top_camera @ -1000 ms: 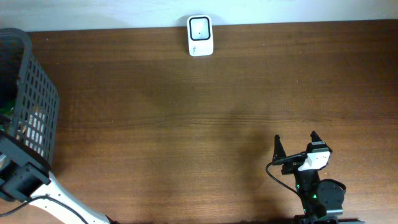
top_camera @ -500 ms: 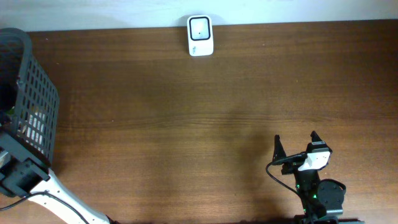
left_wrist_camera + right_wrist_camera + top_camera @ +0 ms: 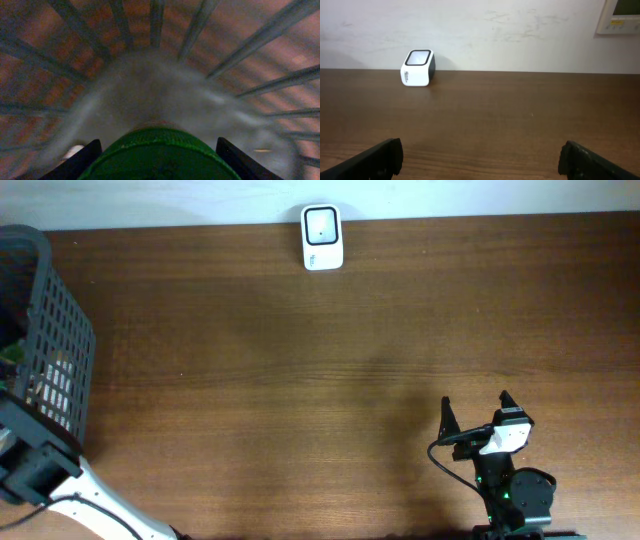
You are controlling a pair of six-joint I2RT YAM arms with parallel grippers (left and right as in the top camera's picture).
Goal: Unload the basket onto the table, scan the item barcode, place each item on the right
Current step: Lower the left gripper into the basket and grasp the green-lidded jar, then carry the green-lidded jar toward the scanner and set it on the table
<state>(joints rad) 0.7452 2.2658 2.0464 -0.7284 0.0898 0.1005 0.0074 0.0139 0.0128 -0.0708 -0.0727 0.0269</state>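
Observation:
In the left wrist view, a green item (image 3: 159,142) with a rounded, ribbed top fills the gap between my left gripper's (image 3: 160,152) dark fingers (image 3: 82,159). Both fingers press its sides, so the gripper is shut on it. This happens inside the dark mesh basket (image 3: 58,345), whose bars (image 3: 200,25) cross the view. From overhead the left jaws are out of view, beyond the left edge. The white barcode scanner (image 3: 322,237) stands at the table's far edge and also shows as the scanner (image 3: 418,68) in the right wrist view. My right gripper (image 3: 475,412) rests open near the front right, its gripper gap (image 3: 480,159) holding nothing.
The basket stands at the table's left edge, with the left arm (image 3: 35,465) reaching into it from the front left corner. A white wall runs behind the table, with a panel (image 3: 619,17) on it at the right.
The left jaws have drawn in onto the green item inside the basket, and the left arm has shifted slightly. The right arm has not moved.

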